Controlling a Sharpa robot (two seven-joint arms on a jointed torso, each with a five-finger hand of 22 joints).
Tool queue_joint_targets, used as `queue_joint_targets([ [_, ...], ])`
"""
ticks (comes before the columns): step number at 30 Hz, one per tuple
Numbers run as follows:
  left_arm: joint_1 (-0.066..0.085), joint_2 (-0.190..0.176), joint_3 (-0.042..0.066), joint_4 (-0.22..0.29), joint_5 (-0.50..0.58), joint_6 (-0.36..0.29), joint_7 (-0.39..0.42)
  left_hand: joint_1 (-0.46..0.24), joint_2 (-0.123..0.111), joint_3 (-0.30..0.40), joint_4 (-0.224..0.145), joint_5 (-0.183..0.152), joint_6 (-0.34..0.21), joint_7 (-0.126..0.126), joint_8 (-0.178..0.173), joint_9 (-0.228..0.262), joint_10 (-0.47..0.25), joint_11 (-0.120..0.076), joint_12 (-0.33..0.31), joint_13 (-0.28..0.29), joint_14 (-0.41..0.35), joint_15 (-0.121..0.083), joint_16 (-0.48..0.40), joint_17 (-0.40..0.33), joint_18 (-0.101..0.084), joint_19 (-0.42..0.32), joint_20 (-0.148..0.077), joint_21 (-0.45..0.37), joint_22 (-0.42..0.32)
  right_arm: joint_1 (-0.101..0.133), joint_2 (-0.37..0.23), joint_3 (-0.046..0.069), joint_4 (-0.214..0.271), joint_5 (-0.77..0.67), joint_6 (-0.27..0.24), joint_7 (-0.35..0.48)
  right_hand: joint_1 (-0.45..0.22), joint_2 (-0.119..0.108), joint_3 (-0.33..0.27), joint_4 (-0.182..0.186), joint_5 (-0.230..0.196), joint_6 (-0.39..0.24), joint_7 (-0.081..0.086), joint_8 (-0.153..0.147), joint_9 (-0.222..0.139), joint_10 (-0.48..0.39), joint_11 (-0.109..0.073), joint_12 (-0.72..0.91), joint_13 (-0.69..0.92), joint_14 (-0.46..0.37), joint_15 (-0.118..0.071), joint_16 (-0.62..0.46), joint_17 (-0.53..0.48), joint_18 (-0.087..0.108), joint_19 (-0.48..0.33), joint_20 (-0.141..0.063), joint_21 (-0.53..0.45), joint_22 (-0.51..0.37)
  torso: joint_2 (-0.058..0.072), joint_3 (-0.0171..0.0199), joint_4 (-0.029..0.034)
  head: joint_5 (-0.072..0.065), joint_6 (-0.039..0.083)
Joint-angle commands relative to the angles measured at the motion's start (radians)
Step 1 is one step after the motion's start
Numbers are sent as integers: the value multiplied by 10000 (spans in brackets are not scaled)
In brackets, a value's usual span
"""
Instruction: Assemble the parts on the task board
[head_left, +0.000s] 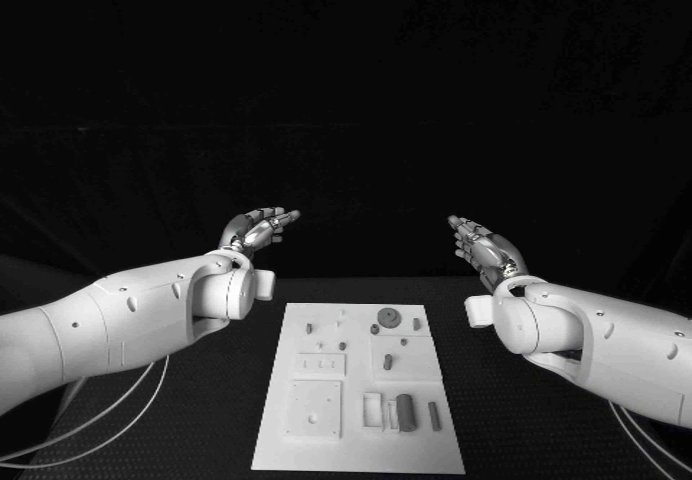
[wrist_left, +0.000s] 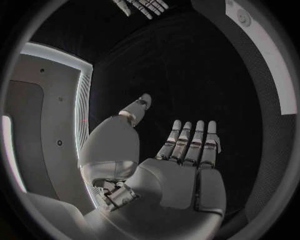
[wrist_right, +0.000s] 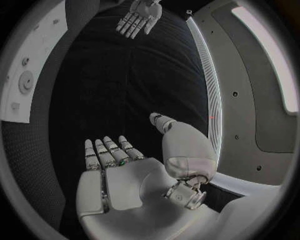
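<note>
The white task board (head_left: 361, 440) lies in the middle of the black table, with small grey parts on it: a round gear-like piece (head_left: 389, 317), a dark cylinder (head_left: 405, 411) and a thin pin (head_left: 434, 415) near the front. My left hand (head_left: 257, 229) is raised beyond the board's far left corner, fingers straight and apart, holding nothing; its palm (wrist_left: 181, 175) faces inward, toward my right hand. My right hand (head_left: 479, 243) is raised beyond the far right corner, likewise open and empty, as its palm (wrist_right: 131, 185) shows. An edge of the board (wrist_right: 31, 70) appears in the right wrist view.
White cables (head_left: 101, 420) hang below my left arm at the table's left side. Recessed slots and a square block (head_left: 315, 408) sit on the board's left half. Bare black table lies on both sides of the board.
</note>
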Motion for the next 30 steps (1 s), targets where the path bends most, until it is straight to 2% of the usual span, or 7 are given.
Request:
queue_joint_targets([
  [1,274,140,-136,-481,-64,1618,-1032,87,-11,53,-7,60,65,18,50,48,76,8,34,10,62,13,41,61,-72,59,12,68,99,222,65,-67,-471,-901,2385,-1234,271,0,37,-79,30,107,1476,134,128,181,48,60,34,54,90,106,114,-65,12,73,84,230,-1,0,-8,3,-1],
  [8,560,249,-313,-946,-71,2024,-1320,54,167,-39,-67,58,239,243,174,130,595,115,139,84,311,24,233,316,-72,119,-28,88,179,576,153,-209,-1177,-1298,3626,-1923,849,-80,5,-843,-42,738,1451,772,779,1494,15,324,212,875,109,846,959,26,250,-23,525,1953,-1,0,-8,3,-1],
  [13,560,249,-313,-946,-71,2024,-1320,48,517,-188,-362,59,1048,741,531,263,1469,373,436,224,1085,177,686,492,73,765,-245,326,269,665,175,-245,-1355,-1398,3938,-2096,1660,-491,482,-1718,-32,2633,1376,2250,2137,4306,-71,1130,637,3265,127,2529,2563,525,1701,-261,1775,6962,-1,0,-8,3,-1],
  [14,543,-266,-818,-491,20,2824,-1197,48,633,-230,-574,79,1368,818,607,262,1822,425,570,269,1652,236,961,571,164,1178,-350,427,249,665,567,-246,-2482,-4753,3488,-1768,1781,-631,590,-1992,-38,3018,1333,2407,2181,4779,-120,1285,691,3700,113,2707,2614,729,2253,-305,1891,7146,5,2,-56,58,-340],
  [18,542,-491,-849,-305,-163,3285,-992,17,890,-110,-1005,69,2425,1102,855,246,3289,583,1245,505,3721,-370,1894,854,620,2889,-752,923,183,665,782,-244,-2831,-6520,3471,-1768,2021,-805,925,-2846,-42,4096,1087,2719,2256,5956,-383,1518,757,5015,-262,3176,2763,1314,3783,-357,1902,6705,74,26,-48,13,-410],
  [21,540,-632,-850,-178,-607,3635,-829,-172,1113,-56,-1182,62,3319,878,1116,239,4266,195,1636,653,4372,-626,2030,874,714,3582,-896,930,-34,665,869,-242,-2967,-8071,3775,-1936,2020,-801,1078,-3424,-44,4607,978,2674,2228,6684,-556,1505,809,5752,-506,3258,2825,1607,4623,-328,1712,6363,157,43,-39,12,-440],
  [30,542,-1301,-847,938,-1204,3743,-632,546,1240,65,-1434,94,3852,745,882,-83,5219,-145,1683,737,5388,-1031,2135,1103,691,4794,-1267,763,-505,680,1066,-232,-2804,-10670,3490,-2067,2245,-901,1271,-4083,-47,5416,696,2586,2238,7723,-886,1331,869,7147,-1054,3507,3131,2119,6234,-367,1733,6190,552,80,73,-85,-499],
])
